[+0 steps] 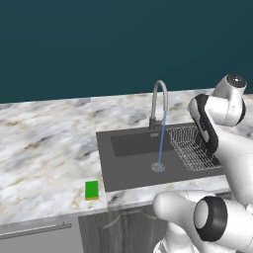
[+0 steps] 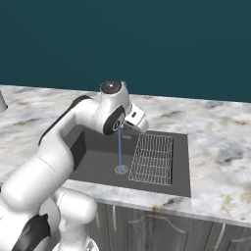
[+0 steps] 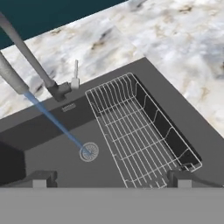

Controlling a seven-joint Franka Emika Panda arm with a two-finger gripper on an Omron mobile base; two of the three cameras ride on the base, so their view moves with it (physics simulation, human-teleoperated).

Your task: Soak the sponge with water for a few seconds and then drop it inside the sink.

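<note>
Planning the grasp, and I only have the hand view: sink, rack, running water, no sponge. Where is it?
Observer: The sponge lies flat on the counter just left of the sink, near the counter's front edge, with nothing touching it.
Operator: And where does the gripper sit relative to that?
Observer: In the right base view the gripper hangs above the back of the sink, just right of the water. The sponge is on the other side of the stream, so expect a leftward swing.
</note>
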